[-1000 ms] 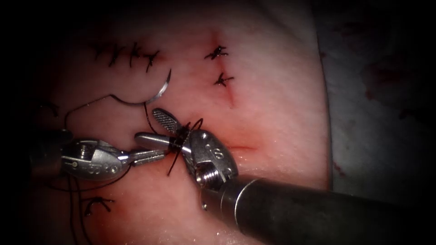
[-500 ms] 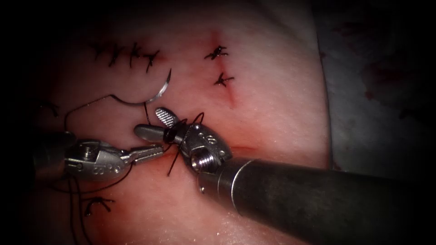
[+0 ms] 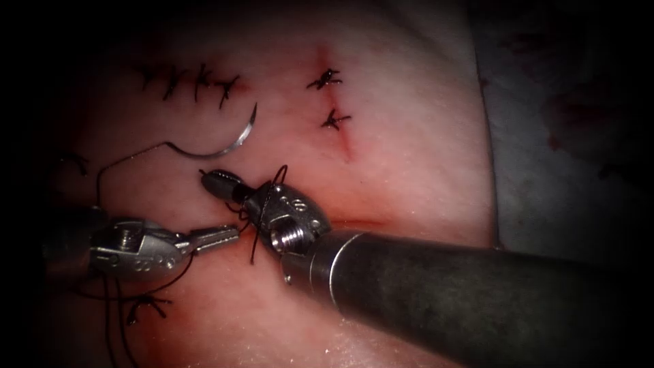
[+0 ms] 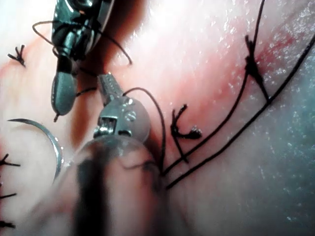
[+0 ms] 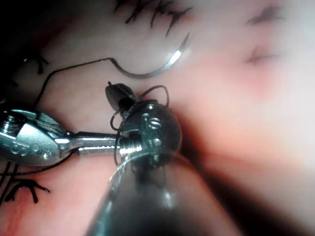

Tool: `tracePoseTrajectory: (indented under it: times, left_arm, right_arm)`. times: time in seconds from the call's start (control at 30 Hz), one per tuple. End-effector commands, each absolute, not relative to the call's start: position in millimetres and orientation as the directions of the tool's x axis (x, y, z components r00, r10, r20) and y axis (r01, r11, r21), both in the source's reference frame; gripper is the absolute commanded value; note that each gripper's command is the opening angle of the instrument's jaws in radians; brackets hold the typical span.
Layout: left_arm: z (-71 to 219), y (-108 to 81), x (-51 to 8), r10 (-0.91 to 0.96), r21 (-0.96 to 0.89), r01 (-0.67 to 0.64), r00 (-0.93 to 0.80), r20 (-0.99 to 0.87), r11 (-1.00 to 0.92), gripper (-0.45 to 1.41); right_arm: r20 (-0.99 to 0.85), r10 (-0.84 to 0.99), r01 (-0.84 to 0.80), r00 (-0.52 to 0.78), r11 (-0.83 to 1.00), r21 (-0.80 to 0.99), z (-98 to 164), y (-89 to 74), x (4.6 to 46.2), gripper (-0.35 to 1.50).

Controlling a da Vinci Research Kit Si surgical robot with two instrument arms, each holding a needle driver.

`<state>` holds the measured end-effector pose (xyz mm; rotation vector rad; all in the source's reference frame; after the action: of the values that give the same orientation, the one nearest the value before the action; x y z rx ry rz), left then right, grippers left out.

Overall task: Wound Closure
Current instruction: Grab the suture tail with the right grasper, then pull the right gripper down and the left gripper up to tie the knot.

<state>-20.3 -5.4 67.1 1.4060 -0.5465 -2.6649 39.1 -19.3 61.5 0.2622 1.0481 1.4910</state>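
Steel curved needle [image 3: 221, 144] is lying free on the pink pork-belly tissue [image 3: 409, 157], left of the cut [image 3: 344, 146] and outside it, trailing black thread [image 3: 119, 163]. The left arm's silver tool [image 3: 218, 237] is keeping its jaws together on the thread, while the right arm's tool [image 3: 221, 182], thread loops wound about it, has closed its jaws since a second ago, apparently on a thread end. Loops could be slipping off or snagging the wrist if tension drops.

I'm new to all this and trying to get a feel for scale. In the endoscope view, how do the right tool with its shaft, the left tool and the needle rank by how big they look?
1. Right tool with its shaft: largest, though nearest the camera.
2. Left tool.
3. Needle, lying free on the tissue.
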Motion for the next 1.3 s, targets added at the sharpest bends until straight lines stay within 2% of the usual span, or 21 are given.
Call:
tracePoseTrajectory:
  times: [0.03,0.27,0.4,0.6,0.97,1.3]
  left_arm:
    - [68,-5.3,-20.7,-0.233,0.347,-0.095,-0.576,-0.783,-0.933,-0.45]
    - [68,-5.0,-19.9,-0.228,0.345,-0.096,-0.583,-0.78,-0.934,-0.45]
    - [68,-4.4,-19.2,-0.227,0.341,-0.093,-0.581,-0.782,-0.936,-0.45]
    - [68,-1.6,-17.6,-0.215,0.33,-0.091,-0.593,-0.776,-0.94,-0.45]
    - [67,5.9,-17.1,-0.222,0.347,-0.097,-0.603,-0.766,-0.933,-0.45]
    - [70,15.0,-19.8,-0.218,0.366,-0.113,-0.631,-0.744,-0.924,-0.45]
  right_arm:
    - [-0.406,0.88,-0.684,-0.245,0.14,0.716,62,-19.0,39.9,-0.35]
    - [-0.403,0.884,-0.694,-0.238,0.135,0.707,61,-19.5,38.6,-0.35]
    - [-0.415,0.867,-0.693,-0.276,0.12,0.711,60,-20.3,37.0,-0.35]
    - [-0.491,0.824,-0.696,-0.284,0.175,0.696,57,-23.8,35.0,-0.35]
    - [-0.594,0.779,-0.76,-0.2,0.259,0.596,52,-29.5,34.6,-0.35]
    - [-0.618,0.767,-0.77,-0.174,0.285,0.571,51,-30.5,34.7,-0.35]
